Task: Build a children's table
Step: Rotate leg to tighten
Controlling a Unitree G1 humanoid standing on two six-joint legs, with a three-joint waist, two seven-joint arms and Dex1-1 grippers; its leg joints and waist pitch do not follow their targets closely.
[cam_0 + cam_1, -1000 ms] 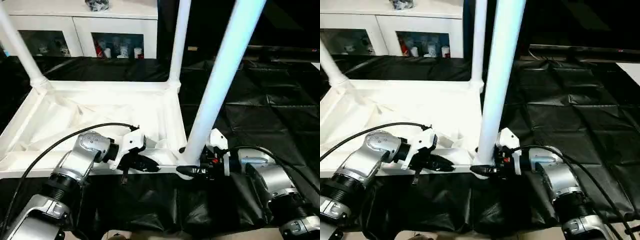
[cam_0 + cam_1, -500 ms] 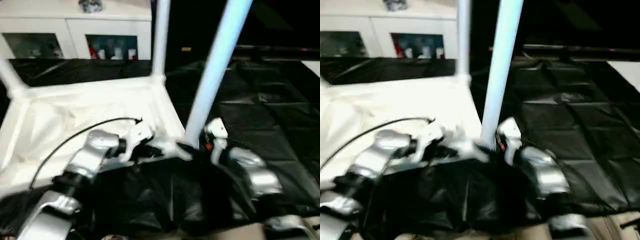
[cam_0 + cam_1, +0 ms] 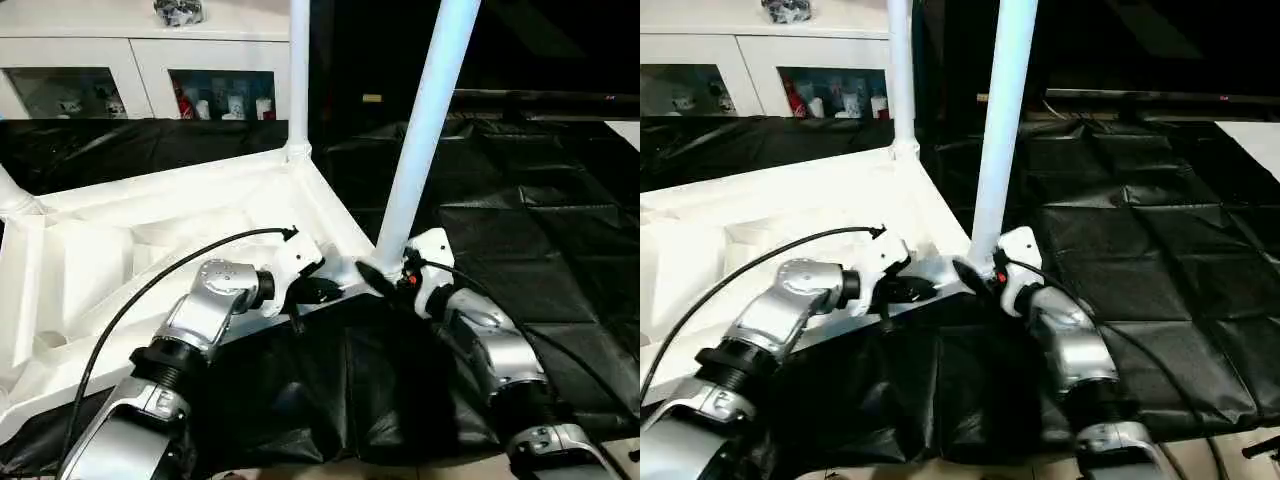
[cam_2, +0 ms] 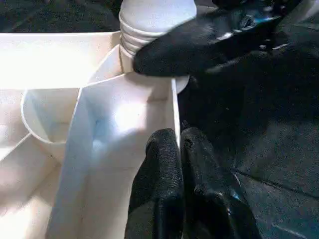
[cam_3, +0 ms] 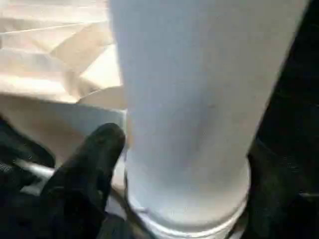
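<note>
Since a moment earlier the tabletop [image 3: 120, 240] had swung round on the black sheet [image 3: 520, 230], so the left end of its near edge lay closer to us, and both our arms had followed it.

The tabletop lay upside down, ribs facing up, at the left of the black sheet. Three legs stood up from its corners: the near leg [image 3: 425, 120] at the near right corner, the far leg [image 3: 298, 70] at the far right corner, and just the foot of a third [image 3: 8, 192] at the far left.

Our right gripper [image 3: 385, 277] was clenched around the bottom of the near leg, right where it met the socket. That leg rose straight up from the gripper, leaning a little.

Our left gripper [image 4: 180, 154] pinched the tabletop's thin near edge, just beside the same corner.

We think the leg needed pushing or twisting down along its length, and the right arm was the nearer one.
</note>
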